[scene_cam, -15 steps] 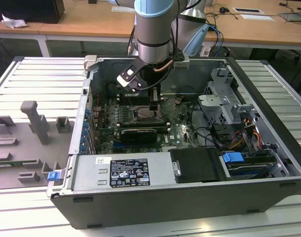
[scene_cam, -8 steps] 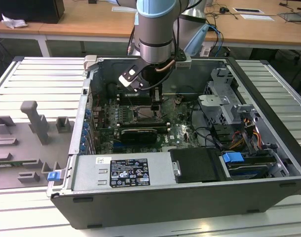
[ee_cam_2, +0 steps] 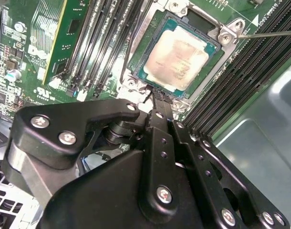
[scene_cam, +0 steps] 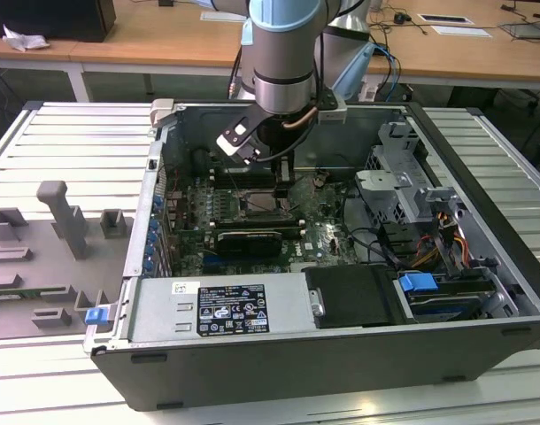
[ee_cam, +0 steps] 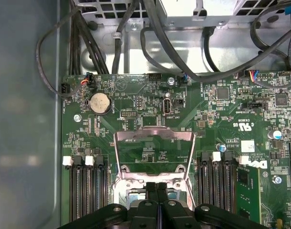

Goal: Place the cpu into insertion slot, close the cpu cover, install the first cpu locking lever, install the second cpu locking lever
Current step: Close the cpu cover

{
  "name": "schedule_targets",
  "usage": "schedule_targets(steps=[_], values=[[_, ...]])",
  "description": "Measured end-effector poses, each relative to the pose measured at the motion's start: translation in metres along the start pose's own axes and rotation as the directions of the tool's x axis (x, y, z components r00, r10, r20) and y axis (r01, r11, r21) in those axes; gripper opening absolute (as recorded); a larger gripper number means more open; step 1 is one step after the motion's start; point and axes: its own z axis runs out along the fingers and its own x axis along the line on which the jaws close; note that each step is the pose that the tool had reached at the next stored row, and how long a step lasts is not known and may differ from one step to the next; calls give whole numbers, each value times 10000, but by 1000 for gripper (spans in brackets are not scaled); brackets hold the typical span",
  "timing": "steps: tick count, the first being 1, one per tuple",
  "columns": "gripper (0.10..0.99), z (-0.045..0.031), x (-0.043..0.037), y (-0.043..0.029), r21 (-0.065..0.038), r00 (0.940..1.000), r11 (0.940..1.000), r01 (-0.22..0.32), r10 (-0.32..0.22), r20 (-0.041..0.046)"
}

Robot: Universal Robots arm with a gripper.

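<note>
The cpu (ee_cam_2: 176, 57), a pale square chip, lies flat inside the insertion slot (ee_cam_2: 230, 32) on the green board. The cpu cover (ee_cam: 154, 134) stands tilted up, open, and the board shows through its cut-out centre. My gripper (ee_cam_2: 157, 95) is shut, its black fingers pressed together with nothing seen between them. Its tips hover at the socket's edge, just beside the cpu. In the first wrist view the gripper (ee_cam: 157, 187) sits at the foot of the raised cover. In the exterior view the gripper (scene_cam: 286, 181) reaches down into the open computer case, over the socket (scene_cam: 266, 204). A thin metal lever rod (ee_cam_2: 272, 33) sticks out past one socket corner.
Long black memory slots (ee_cam_2: 241, 81) flank the socket on both sides (ee_cam: 86, 191). Black cables (ee_cam: 183, 43) hang along the case wall beyond the board. A drive cage (scene_cam: 403, 177) and the power supply (scene_cam: 226, 310) crowd the case. Grey fixtures (scene_cam: 66, 221) stand at the exterior view's left.
</note>
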Motion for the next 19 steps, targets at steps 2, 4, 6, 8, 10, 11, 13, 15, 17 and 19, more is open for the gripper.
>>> schedule_targets(steps=[2,4,6,8,10,11,13,15,17,19], values=[[106,1,0,11,0,10000,10000,0,0,0],[106,2,0,27,0,10000,10000,0,0,0],[106,3,1,37,1,10000,10000,0,0,0],[106,3,1,43,1,10000,10000,0,0,1],[106,4,1,50,1,10000,10000,0,0,0],[106,5,1,56,2,10000,10000,-1,1,0],[106,5,1,64,2,10000,10000,-1,1,1],[106,-16,2,67,2,10000,10000,-1,1,1],[106,-47,2,69,1,10000,10000,-1,1,1],[106,-91,3,73,1,10000,10000,-1,1,-1]])
